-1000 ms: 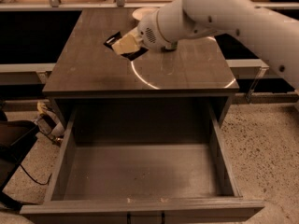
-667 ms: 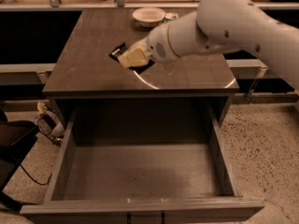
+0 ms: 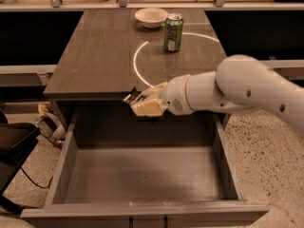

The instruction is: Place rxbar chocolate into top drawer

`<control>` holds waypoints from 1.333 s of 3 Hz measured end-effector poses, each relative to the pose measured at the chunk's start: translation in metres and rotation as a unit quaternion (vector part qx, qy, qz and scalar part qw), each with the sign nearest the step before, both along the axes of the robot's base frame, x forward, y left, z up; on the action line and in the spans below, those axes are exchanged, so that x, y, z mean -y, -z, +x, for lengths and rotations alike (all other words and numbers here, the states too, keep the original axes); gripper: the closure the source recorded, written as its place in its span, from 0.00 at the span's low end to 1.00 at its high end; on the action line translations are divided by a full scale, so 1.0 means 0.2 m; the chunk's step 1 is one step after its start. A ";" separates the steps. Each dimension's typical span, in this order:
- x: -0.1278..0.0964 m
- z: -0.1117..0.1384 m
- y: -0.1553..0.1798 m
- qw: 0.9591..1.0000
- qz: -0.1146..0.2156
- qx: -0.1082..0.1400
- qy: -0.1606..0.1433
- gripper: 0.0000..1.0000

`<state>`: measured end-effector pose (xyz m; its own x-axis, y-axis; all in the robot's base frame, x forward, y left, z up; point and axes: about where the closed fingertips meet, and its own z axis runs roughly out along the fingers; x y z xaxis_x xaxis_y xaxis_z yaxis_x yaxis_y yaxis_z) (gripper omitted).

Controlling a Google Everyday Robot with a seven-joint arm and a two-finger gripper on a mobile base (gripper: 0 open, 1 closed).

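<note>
My gripper, pinching the rxbar chocolate, hangs at twelve o'clock over the top drawer; I'd lower toward centre before releasing.

The rxbar chocolate is largely covered by the gripper clamped on it above the far edge of the top drawer. Its lettering cannot be read. The arm is cut off at the right edge.

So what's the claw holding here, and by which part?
The claw, over the top drawer, grips the rxbar chocolate by the middle; the ends stick out on both sides of its fingers.
</note>
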<state>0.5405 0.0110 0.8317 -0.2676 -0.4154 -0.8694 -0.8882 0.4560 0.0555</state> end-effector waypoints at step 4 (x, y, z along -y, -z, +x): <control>0.08 -0.22 0.91 0.975 -0.079 -0.206 -0.032 1.00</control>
<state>0.4958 -0.0042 0.6504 -0.5494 -0.5619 -0.6184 -0.8324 0.4323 0.3466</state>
